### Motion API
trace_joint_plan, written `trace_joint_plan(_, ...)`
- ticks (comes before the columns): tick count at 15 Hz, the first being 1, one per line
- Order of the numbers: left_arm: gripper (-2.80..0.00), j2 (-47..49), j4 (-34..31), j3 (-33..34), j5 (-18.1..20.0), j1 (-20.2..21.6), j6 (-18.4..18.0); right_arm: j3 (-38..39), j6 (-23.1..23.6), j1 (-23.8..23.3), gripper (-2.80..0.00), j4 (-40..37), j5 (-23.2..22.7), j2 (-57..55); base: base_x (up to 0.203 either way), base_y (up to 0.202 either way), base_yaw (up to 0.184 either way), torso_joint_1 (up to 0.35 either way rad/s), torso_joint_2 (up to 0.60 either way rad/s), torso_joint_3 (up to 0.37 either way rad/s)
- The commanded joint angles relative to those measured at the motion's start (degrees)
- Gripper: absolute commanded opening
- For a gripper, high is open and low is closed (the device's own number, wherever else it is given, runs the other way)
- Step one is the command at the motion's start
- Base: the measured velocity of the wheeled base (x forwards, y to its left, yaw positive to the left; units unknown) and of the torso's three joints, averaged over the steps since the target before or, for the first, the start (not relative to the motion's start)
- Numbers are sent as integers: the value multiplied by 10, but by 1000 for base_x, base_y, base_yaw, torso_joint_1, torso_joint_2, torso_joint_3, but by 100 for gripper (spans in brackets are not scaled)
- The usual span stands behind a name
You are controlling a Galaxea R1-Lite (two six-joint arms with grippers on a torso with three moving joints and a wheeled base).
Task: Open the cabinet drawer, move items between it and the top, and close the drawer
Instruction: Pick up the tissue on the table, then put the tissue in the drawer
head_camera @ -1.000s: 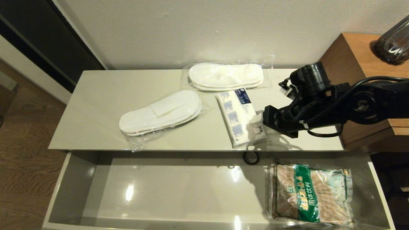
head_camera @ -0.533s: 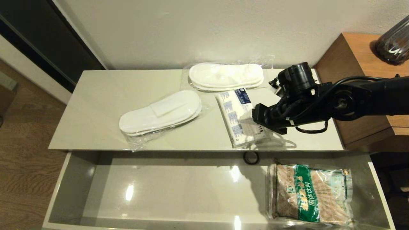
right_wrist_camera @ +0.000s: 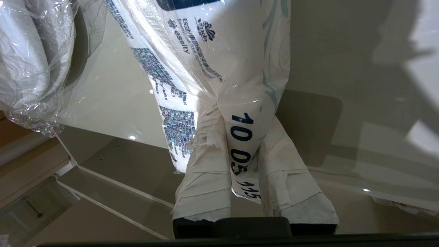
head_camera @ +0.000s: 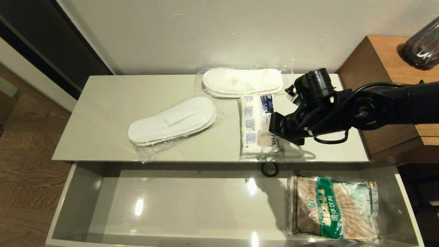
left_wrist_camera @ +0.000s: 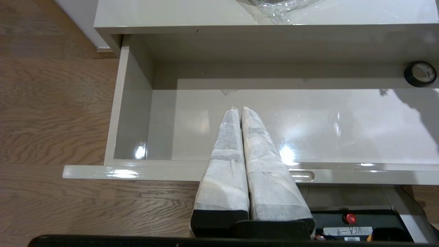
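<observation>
Head view has the cabinet drawer [head_camera: 79, 206] pulled fully out below the top [head_camera: 103, 116], with two slipper pairs [head_camera: 171, 120] on that slab and the green-banded sachet bag [head_camera: 332, 207] down in the drawer's right end, so I'd judge opening done, with transfers and closing left. The right gripper [head_camera: 274, 132] sits low over the top's right front, and the right wrist view shows its jaws pinching the tissue pack [right_wrist_camera: 219, 68] at one end. The left wrist view alone shows the left gripper [left_wrist_camera: 239, 109], fingers pressed together on nothing, above the drawer's left part, with a tape roll [left_wrist_camera: 419, 73] at the back.
</observation>
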State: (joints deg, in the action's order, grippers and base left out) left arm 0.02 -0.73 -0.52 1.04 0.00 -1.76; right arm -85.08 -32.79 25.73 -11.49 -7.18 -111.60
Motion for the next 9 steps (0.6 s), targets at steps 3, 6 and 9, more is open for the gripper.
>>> trace_joint_plan(3,-280,0,0,0,0,0,-1,7,-6,1,-280,-37,1,62,0,0,0,0,0,0)
trace_joint_plan(6,-280,0,0,0,0,0,-2,50,-12,2,-280,-95,2,154,0,0,0,0,0,0)
trace_joint_plan(9,-280,0,1,0,-1,-1,-3,161,-16,16,-280,-132,2,256,0,0,0,0,0,0)
